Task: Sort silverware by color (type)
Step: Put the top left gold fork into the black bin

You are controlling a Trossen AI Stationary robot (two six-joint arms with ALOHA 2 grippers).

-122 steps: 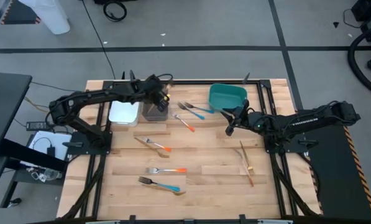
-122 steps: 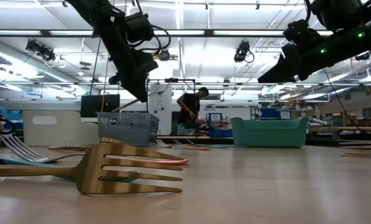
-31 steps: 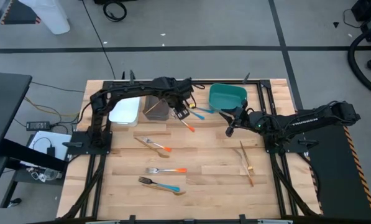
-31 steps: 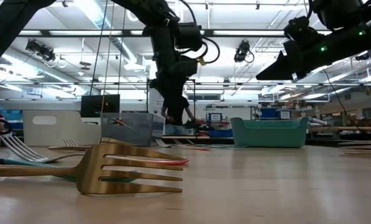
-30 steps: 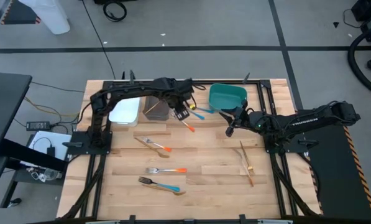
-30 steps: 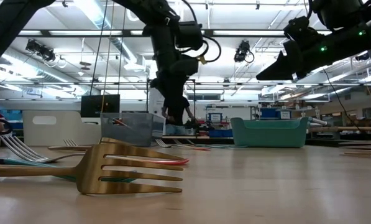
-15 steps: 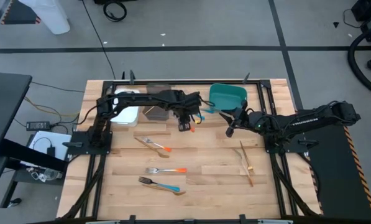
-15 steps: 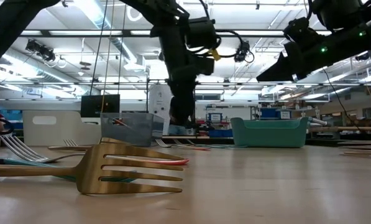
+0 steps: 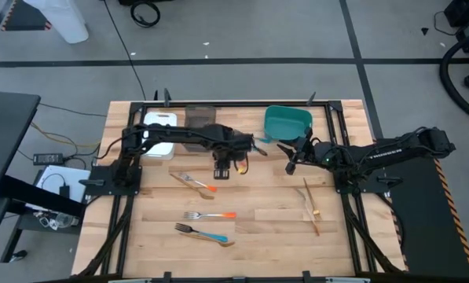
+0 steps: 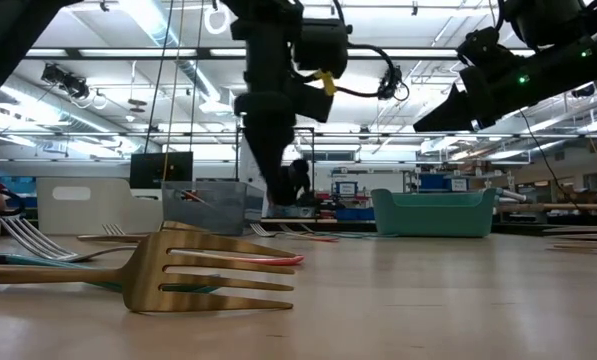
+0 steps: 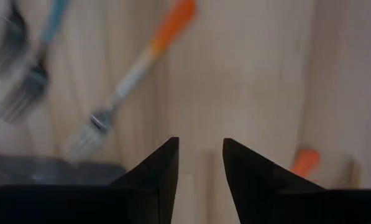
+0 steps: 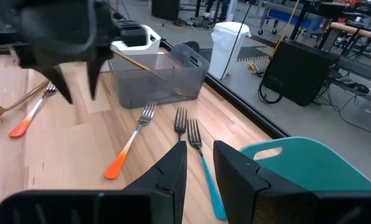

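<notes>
Silverware mostly unsorted: one wooden piece (image 12: 149, 70) in grey bin (image 9: 201, 126), rest loose on table (image 9: 265, 228). My left gripper (image 9: 222, 169) hangs released, empty, by orange fork (image 9: 242, 157) near far edge. Right gripper (image 9: 291, 167) idle beside teal bin (image 9: 287, 122), slightly parted, empty.

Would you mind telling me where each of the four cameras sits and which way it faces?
High view: overhead, looking straight down at the table and both arms.
Low view: at tabletop height, looking level past a gold fork; the arms hang from above.
Left wrist view: looks down past open fingers at an orange-handled fork.
Right wrist view: looks past its own fingers at the same fork, the grey bin and the left end effector.
</notes>
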